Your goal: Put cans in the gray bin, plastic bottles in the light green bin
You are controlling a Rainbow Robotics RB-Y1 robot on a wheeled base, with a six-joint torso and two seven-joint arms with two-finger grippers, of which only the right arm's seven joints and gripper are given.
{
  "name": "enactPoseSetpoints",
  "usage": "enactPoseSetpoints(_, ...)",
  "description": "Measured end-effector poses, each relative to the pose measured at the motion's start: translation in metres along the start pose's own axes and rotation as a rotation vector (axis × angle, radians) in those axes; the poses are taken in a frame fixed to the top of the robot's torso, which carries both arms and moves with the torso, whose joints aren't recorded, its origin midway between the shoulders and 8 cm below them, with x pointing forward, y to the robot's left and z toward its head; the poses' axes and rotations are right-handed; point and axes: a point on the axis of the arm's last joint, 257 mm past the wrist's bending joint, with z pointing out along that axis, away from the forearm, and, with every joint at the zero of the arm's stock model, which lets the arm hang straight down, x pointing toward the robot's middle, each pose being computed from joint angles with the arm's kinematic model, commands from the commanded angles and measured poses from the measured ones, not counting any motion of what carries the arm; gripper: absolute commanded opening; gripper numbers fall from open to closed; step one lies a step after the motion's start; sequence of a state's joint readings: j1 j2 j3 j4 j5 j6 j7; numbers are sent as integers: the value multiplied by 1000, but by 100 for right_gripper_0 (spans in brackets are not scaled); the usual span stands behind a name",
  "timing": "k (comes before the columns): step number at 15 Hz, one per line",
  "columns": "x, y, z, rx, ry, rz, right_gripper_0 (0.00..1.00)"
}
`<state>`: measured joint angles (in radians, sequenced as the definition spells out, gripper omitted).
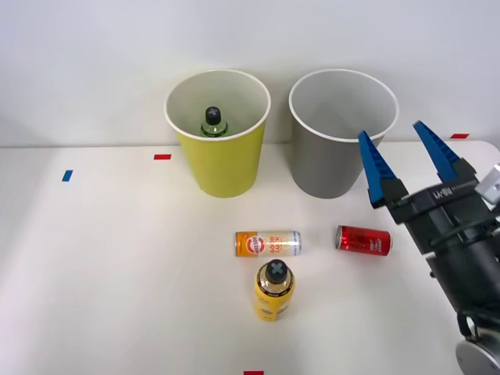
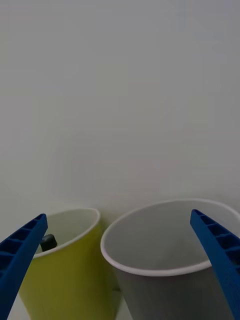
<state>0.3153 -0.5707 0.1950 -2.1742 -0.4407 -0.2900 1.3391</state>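
The light green bin (image 1: pixel 219 160) stands at the back of the table with a dark-capped green bottle (image 1: pixel 214 123) upright inside it. To its right stands the gray bin (image 1: pixel 336 156). In front of them an orange-and-silver can (image 1: pixel 268 244) and a red can (image 1: pixel 363 241) lie on their sides. A yellow bottle (image 1: pixel 274 290) with a dark cap stands upright just in front of the orange can. My right gripper (image 1: pixel 402 158) is open and holds nothing, raised to the right of the gray bin and above the red can. In the wrist view both bins show, the gray bin (image 2: pixel 165 260) and the light green bin (image 2: pixel 65 275), between my blue fingers (image 2: pixel 20 250).
The white table (image 1: pixel 117 273) has small red tape marks (image 1: pixel 162 157) and a blue mark (image 1: pixel 67 176) on it. A plain white wall rises behind the bins. My dark arm (image 1: pixel 461 250) fills the right front corner.
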Motion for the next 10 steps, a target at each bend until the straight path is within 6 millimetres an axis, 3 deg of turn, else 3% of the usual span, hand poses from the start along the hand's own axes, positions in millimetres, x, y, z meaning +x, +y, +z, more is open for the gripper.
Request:
enactPoseSetpoints(4,7,-33,-39,147,2,5,98)
enactPoseSetpoints(10,23,-66,-87,314,46,-4,98)
